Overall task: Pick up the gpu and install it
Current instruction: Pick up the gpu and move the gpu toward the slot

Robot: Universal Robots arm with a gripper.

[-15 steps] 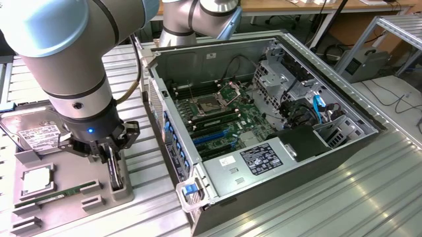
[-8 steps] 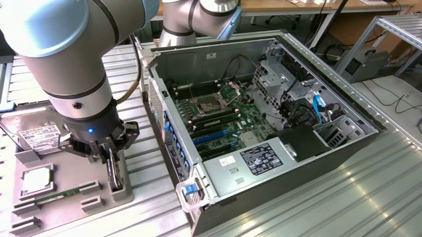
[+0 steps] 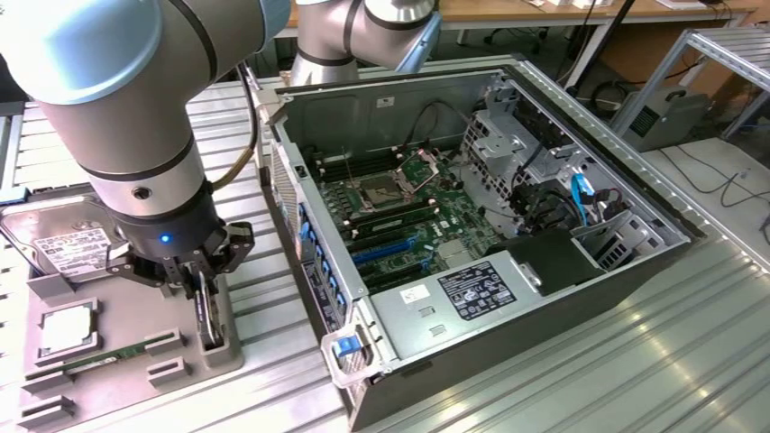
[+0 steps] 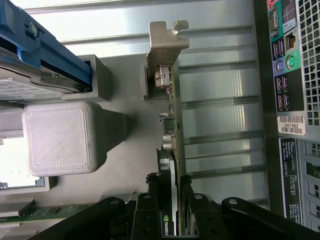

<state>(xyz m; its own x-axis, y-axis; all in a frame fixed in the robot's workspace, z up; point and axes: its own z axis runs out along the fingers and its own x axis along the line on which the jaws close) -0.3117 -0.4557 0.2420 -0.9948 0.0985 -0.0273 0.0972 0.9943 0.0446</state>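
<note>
The step in hand is the pick-up: the arm's black two-fingered hand (image 3: 205, 293) is down over the gpu (image 3: 215, 317), a thin flat black card with a silver metal bracket at one end, which stands on edge in its slot at the edge of the grey moulded parts tray (image 3: 226, 356) on the ribbed metal table (image 3: 673, 361). From the wrist, the fingers (image 4: 152, 197) sit narrowly apart and press on both faces of the card (image 4: 169, 115), so I judge the hand closed on it, with the card not yet lifted from the cradle. Getting it free calls, in my judgement, for a straight pull along the slot, since a tilt could jam the bracket against the holder wall. The tray also carries a silver labelled hard drive (image 3: 67, 248), a square silver processor (image 3: 67, 329) and a narrow green memory stick (image 3: 103, 356), each in its own recess. Just beside it, the open black computer case (image 3: 481, 397) lies on its side, holding a green motherboard (image 3: 452, 212) with a bare processor socket (image 3: 382, 188), blue expansion slots (image 3: 385, 245) and a labelled silver power supply (image 3: 481, 289)
</note>
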